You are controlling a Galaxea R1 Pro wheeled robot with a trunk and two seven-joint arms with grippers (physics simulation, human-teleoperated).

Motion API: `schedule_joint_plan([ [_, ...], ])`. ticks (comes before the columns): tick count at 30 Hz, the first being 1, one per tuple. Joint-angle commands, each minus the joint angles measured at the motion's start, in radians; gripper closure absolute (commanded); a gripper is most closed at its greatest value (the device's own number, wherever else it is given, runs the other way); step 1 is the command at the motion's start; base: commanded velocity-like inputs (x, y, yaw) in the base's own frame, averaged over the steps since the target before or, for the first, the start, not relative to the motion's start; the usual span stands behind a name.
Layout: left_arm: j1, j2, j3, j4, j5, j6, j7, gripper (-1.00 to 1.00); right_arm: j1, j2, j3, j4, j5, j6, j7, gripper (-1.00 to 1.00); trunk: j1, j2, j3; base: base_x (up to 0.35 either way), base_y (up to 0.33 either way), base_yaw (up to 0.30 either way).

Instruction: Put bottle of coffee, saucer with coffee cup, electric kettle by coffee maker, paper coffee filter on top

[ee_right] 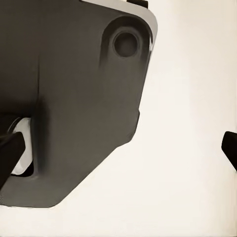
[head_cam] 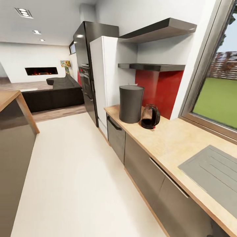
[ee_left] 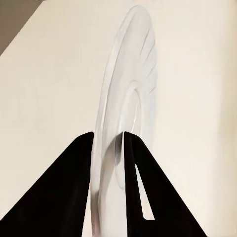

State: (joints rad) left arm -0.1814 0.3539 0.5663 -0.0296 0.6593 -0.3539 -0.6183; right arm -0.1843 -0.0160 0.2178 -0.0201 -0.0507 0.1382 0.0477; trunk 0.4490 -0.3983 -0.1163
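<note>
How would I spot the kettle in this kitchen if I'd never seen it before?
Find the red backsplash under the black kitchen shelf, above the wooden kitchen countertop. In front of it stands the tall dark-grey coffee maker; the electric kettle sits just beside it, toward the window. It is shorter, rounded, clear glass with black trim.

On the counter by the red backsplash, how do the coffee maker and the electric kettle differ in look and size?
The coffee maker is a tall, matte dark-grey, opaque body; the electric kettle is about half as high. The coffee maker has a flat-topped, nearly cylindrical shape, while the electric kettle is rounded, with clear glass and black trim. The coffee maker stands nearer the white cabinet, the electric kettle on its window side. Both stand upright and close together on the kitchen countertop.
</note>
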Motion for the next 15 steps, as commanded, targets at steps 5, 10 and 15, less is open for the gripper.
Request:
schedule_joint_plan([
  [5, -0.001, 0.000, -0.005, 0.002, 0.008, -0.004, -0.003, 1.00, 0.004, 0.001, 0.009, -0.004, -0.007, 0.004, 0.002, -1.00, 0.001, -0.002, -0.002, 0.337, 0.006, 0.010],
  [10, -0.001, 0.000, -0.005, 0.002, 0.008, -0.004, -0.003, 1.00, 0.005, 0.007, 0.009, -0.004, -0.008, 0.003, 0.001, -1.00, 0.001, -0.002, -0.002, 0.326, 0.100, 0.001],
  [15, -0.001, 0.000, -0.005, 0.002, 0.008, -0.004, -0.003, 1.00, 0.005, 0.011, 0.009, -0.004, -0.010, 0.003, 0.003, -1.00, 0.001, -0.002, -0.002, 0.291, 0.186, 0.000],
])
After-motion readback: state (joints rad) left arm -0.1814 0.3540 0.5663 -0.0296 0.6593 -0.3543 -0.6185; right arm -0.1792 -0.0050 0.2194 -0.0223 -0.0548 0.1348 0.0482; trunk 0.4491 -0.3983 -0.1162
